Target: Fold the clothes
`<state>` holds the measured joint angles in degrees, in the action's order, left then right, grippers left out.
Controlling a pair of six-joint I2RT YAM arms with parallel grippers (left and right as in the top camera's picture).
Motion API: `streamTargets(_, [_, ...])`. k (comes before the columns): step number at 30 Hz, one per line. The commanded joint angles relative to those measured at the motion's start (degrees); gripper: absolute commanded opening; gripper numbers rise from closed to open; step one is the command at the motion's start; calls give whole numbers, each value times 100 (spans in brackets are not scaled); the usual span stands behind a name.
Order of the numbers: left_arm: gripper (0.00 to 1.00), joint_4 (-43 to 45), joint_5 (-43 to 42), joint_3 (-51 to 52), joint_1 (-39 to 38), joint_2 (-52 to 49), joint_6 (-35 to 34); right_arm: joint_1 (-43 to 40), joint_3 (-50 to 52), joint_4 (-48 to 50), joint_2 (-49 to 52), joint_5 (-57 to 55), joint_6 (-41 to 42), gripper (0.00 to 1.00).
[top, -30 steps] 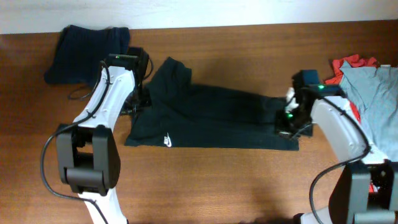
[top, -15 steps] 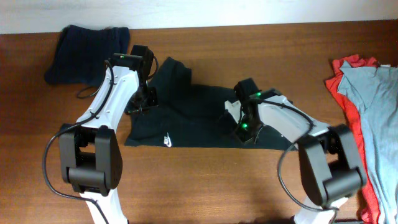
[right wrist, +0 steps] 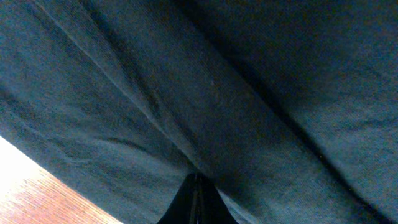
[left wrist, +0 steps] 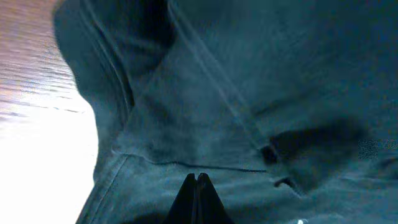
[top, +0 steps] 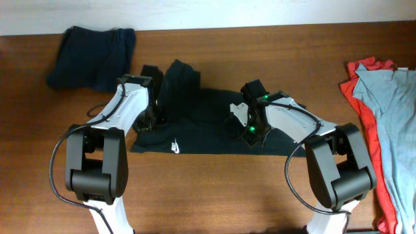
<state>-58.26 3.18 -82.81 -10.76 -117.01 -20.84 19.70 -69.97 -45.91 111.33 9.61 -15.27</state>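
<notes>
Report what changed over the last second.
The right gripper, shut on the black fabric T-shirt, swept left, moving from its right end toward the middle. The left gripper edged onto its left side. The navy garment, red garment and grey-blue shirt stayed put.

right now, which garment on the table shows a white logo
The black T-shirt in the middle, logo near its front edge; the navy garment, red garment and grey-blue garment show none.

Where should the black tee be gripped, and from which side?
Pinch the tee at its near-left corner by the logo, coming from the front: it lies flat as a long strip and that hem borders bare table, so the edge is probably easy to get under.
</notes>
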Motion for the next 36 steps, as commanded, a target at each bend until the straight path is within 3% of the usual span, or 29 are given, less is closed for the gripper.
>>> streamTargets(1, [0,175,-42,326,0,-63,-35,48,-98,190,96,-13,-57,4])
streamTargets(14, [0,474,-26,688,4,-63,-35,-24,-313,673,96,-774,-17,4])
streamTargets(25, [0,538,695,688,4,-63,-35,-302,-708,199,92,-774,114,8])
streamTargets(30, [0,485,706,656,0,-59,-33,-400,-824,-120,90,-352,116,4])
streamTargets(36, [0,-37,389,-234,-236,745,-33,-398,-1427,-769,66,-247,111,4])
